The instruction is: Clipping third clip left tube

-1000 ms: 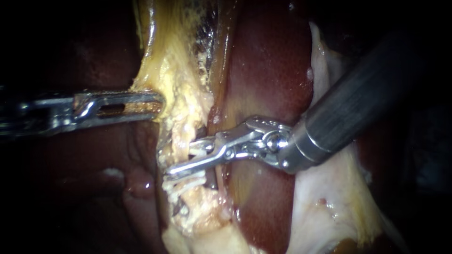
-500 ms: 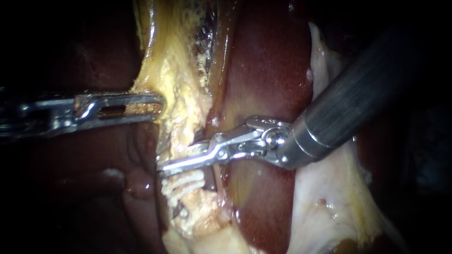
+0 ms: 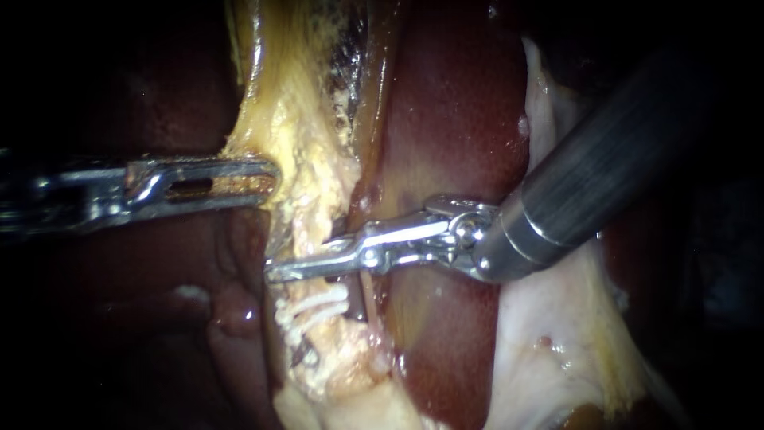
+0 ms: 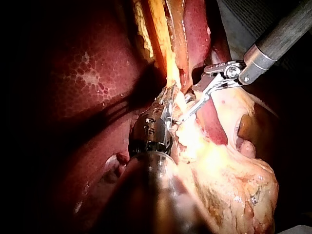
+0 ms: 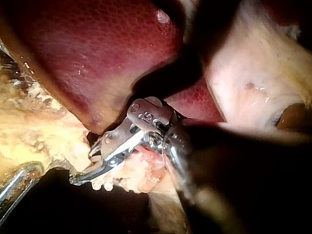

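Observation:
The left tube, pale and coated in yellow fat, runs down the middle of the endoscope view. My right instrument reaches across it from the right, its slim jaws still open around the tube, one in front and one behind. Just below them, two white clips sit on the same tube. My left instrument comes in level from the left, its slotted jaws shut on the yellow fatty tissue above the tube. In the right wrist view the right instrument's jaws stand apart with pale tissue between them. The left wrist view shows both instruments' tips close together.
Dark red liver lies behind and to the right of the tube. A pale sheet of tissue spreads under the right instrument's shaft. A thinner strand runs beside the clipped tube.
The right instrument's jaws stood open around the tube a second ago and are still open around it, sliding slightly leftward. The left instrument has held still.

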{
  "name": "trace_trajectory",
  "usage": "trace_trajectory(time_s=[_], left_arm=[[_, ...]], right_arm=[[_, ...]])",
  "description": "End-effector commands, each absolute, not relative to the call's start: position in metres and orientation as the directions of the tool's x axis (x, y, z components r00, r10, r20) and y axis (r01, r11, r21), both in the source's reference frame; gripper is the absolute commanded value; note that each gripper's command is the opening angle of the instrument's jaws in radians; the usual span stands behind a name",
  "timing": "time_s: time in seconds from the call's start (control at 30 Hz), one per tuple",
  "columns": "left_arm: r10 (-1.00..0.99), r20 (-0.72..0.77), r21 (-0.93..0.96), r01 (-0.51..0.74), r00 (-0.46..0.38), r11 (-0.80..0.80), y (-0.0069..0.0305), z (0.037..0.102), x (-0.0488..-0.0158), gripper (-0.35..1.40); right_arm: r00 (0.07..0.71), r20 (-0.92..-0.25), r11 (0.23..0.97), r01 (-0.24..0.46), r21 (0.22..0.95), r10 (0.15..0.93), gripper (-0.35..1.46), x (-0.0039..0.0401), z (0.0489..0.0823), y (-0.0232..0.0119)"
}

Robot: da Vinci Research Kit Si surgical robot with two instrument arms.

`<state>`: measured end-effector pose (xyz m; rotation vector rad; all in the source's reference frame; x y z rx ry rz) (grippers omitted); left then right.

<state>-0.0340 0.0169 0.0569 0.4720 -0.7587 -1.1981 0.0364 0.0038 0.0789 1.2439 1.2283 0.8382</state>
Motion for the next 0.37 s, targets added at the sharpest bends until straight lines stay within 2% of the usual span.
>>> trace_trajectory(time_s=[0.03,0.37], left_arm=[[-0.947,0.272,0.691,0.651,0.168,0.314,0.0170,0.0568,-0.0340,-0.35],[-0.947,0.272,0.691,0.651,0.168,0.314,0.0170,0.0568,-0.0340,-0.35]], right_arm=[[0.201,-0.214,0.186,0.151,0.971,0.956,-0.35,0.0365,0.0789,0.0037],[0.208,-0.215,0.184,0.158,0.970,0.954,-0.35,0.0364,0.0788,0.0036]])
